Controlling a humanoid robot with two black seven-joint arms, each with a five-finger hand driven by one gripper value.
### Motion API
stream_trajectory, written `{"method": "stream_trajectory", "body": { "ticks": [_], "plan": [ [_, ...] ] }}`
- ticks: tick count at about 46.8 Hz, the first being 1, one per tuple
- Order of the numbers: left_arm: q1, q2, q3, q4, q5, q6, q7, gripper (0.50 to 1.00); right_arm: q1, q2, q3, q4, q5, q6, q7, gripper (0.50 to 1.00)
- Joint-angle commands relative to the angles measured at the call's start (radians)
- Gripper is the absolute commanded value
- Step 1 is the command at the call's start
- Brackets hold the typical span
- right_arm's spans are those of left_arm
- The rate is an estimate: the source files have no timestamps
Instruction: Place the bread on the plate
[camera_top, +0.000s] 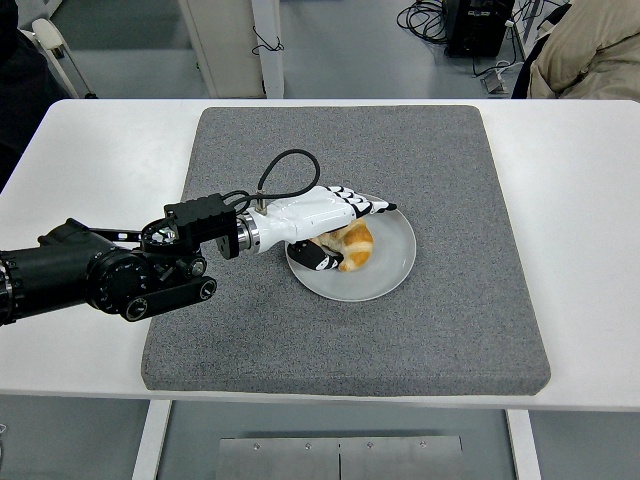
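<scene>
Bread on plate, left hand released
Head view: bread (352, 246) lies on plate (395, 272), left of centre; left hand (335, 226) flat above it, fingers (372, 204) straight, gripping nothing. Grey mat (450, 330) bare around plate, mat edges well apart.

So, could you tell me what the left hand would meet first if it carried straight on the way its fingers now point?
Probably nothing: the white left hand points right, above the golden bread and the round grey plate; depth is unclear.
</scene>
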Motion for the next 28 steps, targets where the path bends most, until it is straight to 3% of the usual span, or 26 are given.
{"method": "stream_trajectory", "body": {
  "ticks": [1,14,28],
  "plan": [
    [0.002,0.001,-0.003,0.0,-0.001,-0.001,0.0,0.949,0.0,0.0,0.0,0.0,0.0,0.0,0.0,1.0],
    [-0.016,0.015,-0.011,0.0,-0.198,-0.012,-0.021,0.969,0.0,0.0,0.0,0.0,0.0,0.0,0.0,1.0],
    [-0.019,0.04,-0.073,-0.002,-0.299,-0.04,-0.032,0.971,0.0,0.0,0.0,0.0,0.0,0.0,0.0,1.0]
  ]
}}
